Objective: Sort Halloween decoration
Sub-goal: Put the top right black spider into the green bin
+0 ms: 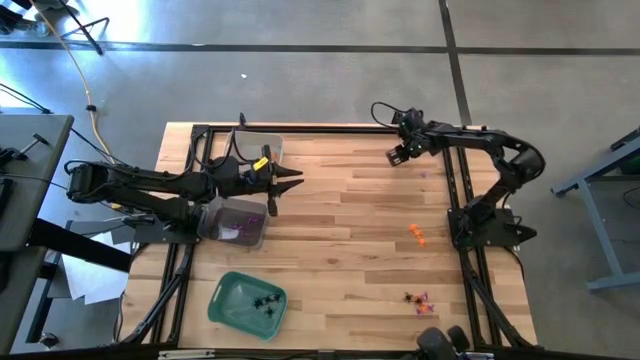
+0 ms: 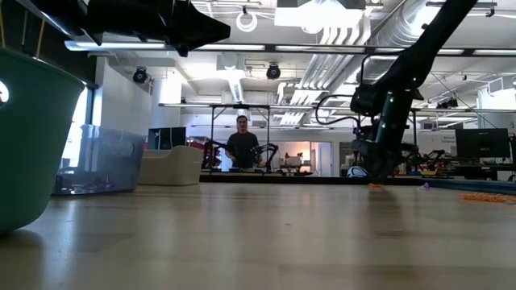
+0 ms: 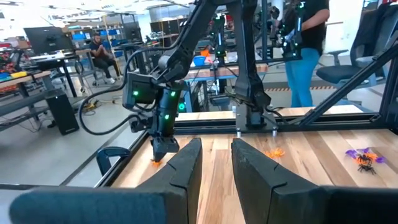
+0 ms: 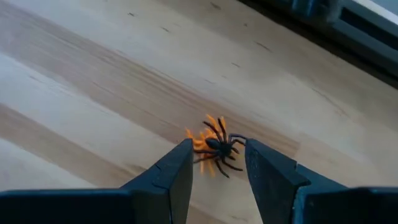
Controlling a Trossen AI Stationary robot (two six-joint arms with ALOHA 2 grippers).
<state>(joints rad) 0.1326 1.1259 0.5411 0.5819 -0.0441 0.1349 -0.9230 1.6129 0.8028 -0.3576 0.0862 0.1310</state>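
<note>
Between your right hand's [image 4: 217, 163] parted fingers lies a black spider [image 4: 221, 148] on an orange trinket [image 4: 202, 142], both on the bench [image 4: 93, 93], not gripped. That hand works at the bench's far right edge, close to the frame rail. Your left hand [image 1: 297, 181] hovers with a narrow gap, holding nothing, between the two clear trays [image 1: 240, 222]. Other trinkets sit near the right edge: orange ones [image 1: 417, 234] and a mixed cluster [image 1: 416, 299]. Black spiders lie in the green tray [image 1: 228, 297]. Bare wood spans the middle.
</note>
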